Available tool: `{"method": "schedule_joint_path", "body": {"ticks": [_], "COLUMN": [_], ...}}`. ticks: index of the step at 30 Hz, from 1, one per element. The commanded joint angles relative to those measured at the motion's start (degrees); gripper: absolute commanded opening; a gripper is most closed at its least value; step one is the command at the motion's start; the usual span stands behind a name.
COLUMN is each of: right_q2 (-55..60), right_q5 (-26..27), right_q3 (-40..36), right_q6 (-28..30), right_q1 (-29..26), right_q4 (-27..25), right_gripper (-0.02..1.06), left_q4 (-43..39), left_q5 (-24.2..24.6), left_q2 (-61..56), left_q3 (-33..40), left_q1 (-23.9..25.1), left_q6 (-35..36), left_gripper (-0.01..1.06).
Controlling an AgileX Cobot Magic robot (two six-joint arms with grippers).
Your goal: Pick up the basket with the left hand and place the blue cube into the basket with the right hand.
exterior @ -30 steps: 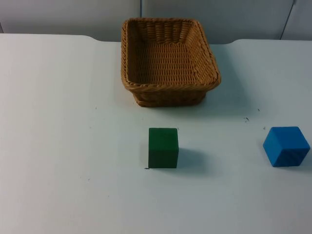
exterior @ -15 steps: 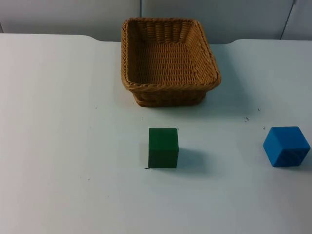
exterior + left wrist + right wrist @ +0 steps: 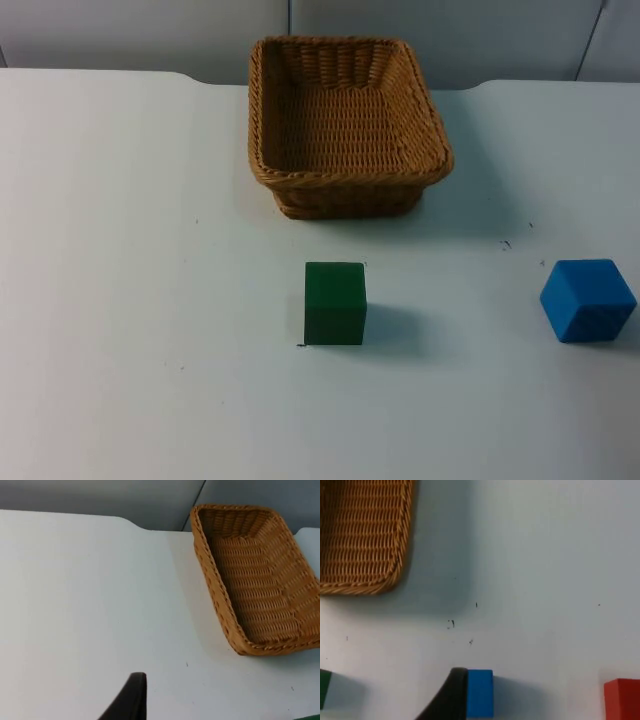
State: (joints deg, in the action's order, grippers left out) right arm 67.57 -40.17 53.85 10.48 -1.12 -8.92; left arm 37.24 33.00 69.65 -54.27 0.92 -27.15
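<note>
The woven brown basket (image 3: 350, 179) stands empty at the middle back of the table, also seen in the left wrist view (image 3: 212, 580) and the right wrist view (image 3: 400, 545). The blue cube (image 3: 587, 300) rests on the table near the right edge, well in front of and to the right of the basket. My left gripper (image 3: 132, 699) hangs over bare table, apart from the basket's left wall. My right gripper (image 3: 453, 696) hangs above the table, lined up close beside the blue cube (image 3: 480, 692) in its wrist view.
A green cube (image 3: 335, 303) sits mid-table in front of the basket, and its edge shows as the green cube (image 3: 324, 687) in the right wrist view. A red block (image 3: 621, 698) lies beyond the blue cube. The grey partition wall (image 3: 150, 30) closes the back.
</note>
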Motion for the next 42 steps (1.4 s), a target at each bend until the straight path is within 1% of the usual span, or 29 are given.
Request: {"method": "schedule_joint_path", "body": {"ticks": [1, 2, 3, 6, 10, 11, 14, 15, 17, 20, 21, 23, 25, 26, 30, 31, 35, 36, 38, 41, 42], "right_q2": [1.49, 2.05, 2.93, 4.17, 7.62, 7.62, 9.94, 10.53, 11.12, 12.56, 12.56, 13.27, 14.14, 14.14, 16.29, 16.29, 18.56, 18.56, 19.16, 20.05, 20.05], "right_q5": [0.83, 0.83, 0.83, 0.83, 0.62, 0.62, 0.62, 0.62, 0.62, 0.62, 0.62, 0.75, 1.19, 1.19, 2.17, 2.17, 2.3, 2.3, 2.3, 2.3, 2.3], "right_q3": [0.42, 0.42, 0.42, 0.42, 0.42, 0.42, 0.42, 0.42, 0.42, 0.42, 0.42, 0.42, 0.42, 0.42, 0.31, 0.31, 0.31, 0.31, 0.31, 0.31, 0.31], "right_q6": [1.54, 1.77, 1.97, 2.17, 3.09, 3.09, 5.37, 6.74, 7.69, 7.85, 7.85, 8.16, 8.93, 8.93, 9.03, 9.03, 9.03, 9.03, 9.03, 8.81, 8.81], "right_q1": [-0.36, -0.36, -0.36, -0.36, -0.36, -0.36, -0.36, -0.36, -0.36, 0.44, 0.44, 1.56, 3.48, 3.48, 6.86, 6.86, 9.18, 9.18, 9.29, 9.29, 9.29], "right_q4": [-0.81, -1.1, -1.75, -1.86, -2.37, -2.37, -5.47, -7.11, -8.06, -7.4, -7.4, -7.41, -7.41, -7.41, -7.41, -7.41, -7.17, -7.17, -7.16, -7.06, -7.06], "right_gripper": [1.04, 1.04, 1.04, 1.04, 1.04, 1.04, 1.04, 1.04, 1.04, 1.04, 1.04, 1.04, 1.04, 1.04, 1.04, 1.04, 1.04, 1.04, 1.04, 1.04, 1.04], "left_q4": [3.45, 4.4, 4.78, 5.1, 9.81, 9.81, 13.41, 13.56, 13.56, 13.7, 13.7, 14.3, 14.54, 14.54, 14.54, 14.54, 14.54, 14.54, 14.69, 14.69, 14.69], "left_q5": [-1.26, -1.41, -1.49, -1.49, -0.78, -0.78, 0.29, 0.79, 1.22, 3.49, 3.49, 5.38, 5.82, 5.82, 6.44, 6.44, 7.79, 7.79, 8.03, 8.6, 8.6], "left_q2": [2.27, 4.24, 7.36, 10.22, 18.27, 18.27, 24.56, 26.33, 27.99, 32.65, 32.65, 35.6, 39.05, 39.05, 44.73, 44.73, 50.54, 50.54, 53.45, 57.54, 57.54], "left_q3": [-0.88, -1.4, -2.35, -3.48, -7.24, -7.24, -11.76, -12.95, -14.41, -18.71, -18.71, -21.93, -25.39, -25.39, -31.38, -31.38, -37.77, -37.77, -40.59, -44.72, -44.72], "left_q1": [0.03, 0.03, 0.03, 0.03, 0.03, 0.03, 0.03, -0.08, -0.08, -0.08, -0.08, -0.15, -1.28, -1.28, -4.11, -4.11, -6.5, -6.5, -7.15, -7.45, -7.45], "left_q6": [-3.77, -5.51, -5.97, -6.15, -10.76, -10.76, -13.35, -13.35, -13.35, -13.35, -13.35, -13.35, -13.35, -13.35, -13.35, -13.35, -12.75, -12.75, -12.27, -9.7, -9.7], "left_gripper": [1.05, 1.05, 1.05, 1.05, 1.05, 1.05, 1.05, 1.05, 1.05, 1.05, 1.05, 1.05, 1.05, 1.05, 1.05, 1.05, 1.05, 1.05, 1.05, 1.05, 1.05]}}
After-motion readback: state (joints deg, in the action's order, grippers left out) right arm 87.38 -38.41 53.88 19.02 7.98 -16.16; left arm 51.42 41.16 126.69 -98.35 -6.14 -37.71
